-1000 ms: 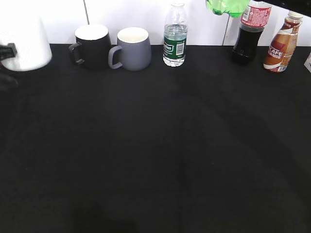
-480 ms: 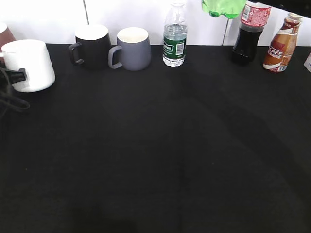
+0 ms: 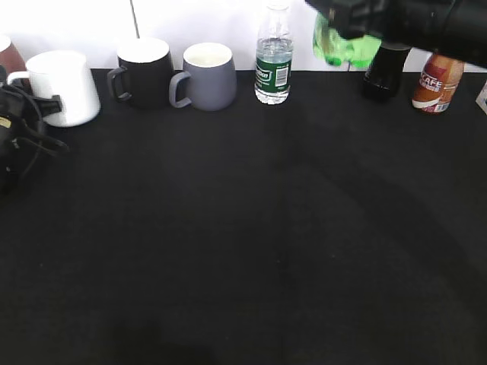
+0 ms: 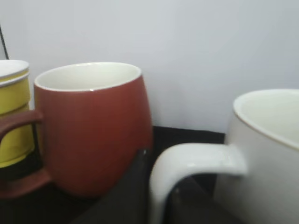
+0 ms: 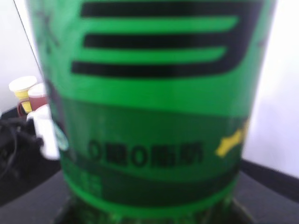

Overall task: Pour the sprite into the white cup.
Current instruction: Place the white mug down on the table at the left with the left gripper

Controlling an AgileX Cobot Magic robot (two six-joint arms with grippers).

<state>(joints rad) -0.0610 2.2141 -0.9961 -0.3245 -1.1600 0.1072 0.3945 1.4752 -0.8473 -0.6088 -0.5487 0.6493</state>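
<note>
White cup (image 3: 65, 86) is sitting at the far left of the black worktop (image 3: 243, 228), upright, handle facing left toward the left gripper (image 3: 34, 106), which is dark and hard to read in the exterior view. In the left wrist view the cup's loop handle (image 4: 187, 172) is filling the near frame with a dark gripper finger (image 4: 135, 186) sitting just beside it; the left gripper is nearly closed and seems to be pinching the handle, though the contact itself is half hidden. A red-brown mug (image 4: 91, 130) is standing just behind and left of the white cup, and a yellow cup (image 4: 11, 112) is standing further left, both close enough to be crowding that side. The sprite (image 3: 346, 42) is hanging at the far right-centre, lifted off the worktop, tilted, mostly covered by the right arm (image 3: 411, 19). In the right wrist view the green label (image 5: 154, 93) is filling the frame; the right gripper is partly spread and clamped around the bottle, fingers blurred at the bottom. Between bottle and white cup along the far edge are standing a black mug (image 3: 143, 70), a grey mug (image 3: 207, 76) and a clear water bottle (image 3: 274, 57). Right of the sprite are standing a dark cola bottle (image 3: 384, 72) and a brown coffee bottle (image 3: 437, 84).
</note>
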